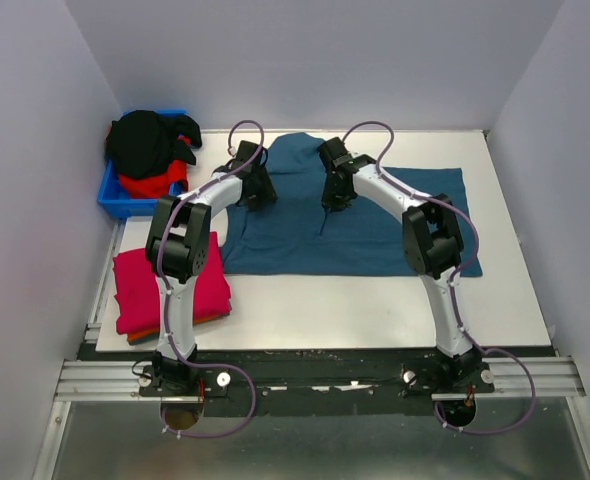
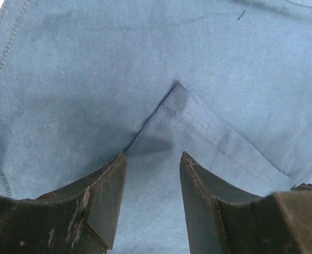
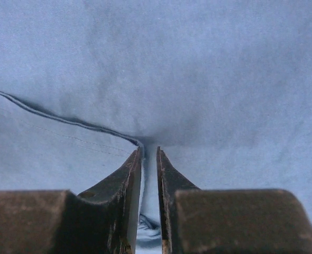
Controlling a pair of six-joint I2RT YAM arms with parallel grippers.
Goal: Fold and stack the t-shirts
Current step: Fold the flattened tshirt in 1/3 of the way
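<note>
Right gripper (image 3: 149, 151) is just opening over the teal t-shirt (image 1: 375, 235) spread at the table's (image 1: 375, 310) far centre. Left gripper (image 2: 153, 156) gapes over a hem, holding nothing. One-sided lifting could slip or bunch the cloth.

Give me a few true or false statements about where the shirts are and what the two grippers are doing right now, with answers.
1. The teal-blue t-shirt lies spread on the table. True.
2. The left gripper is clamped on cloth. False: it is open, its fingers apart over the shirt.
3. The right gripper is just opening over the teal-blue t-shirt. True.
4. The crimson-pink t-shirt sits in the blue bin. False: it lies folded at the table's left side; the bin holds black cloth and red cloth.
</note>
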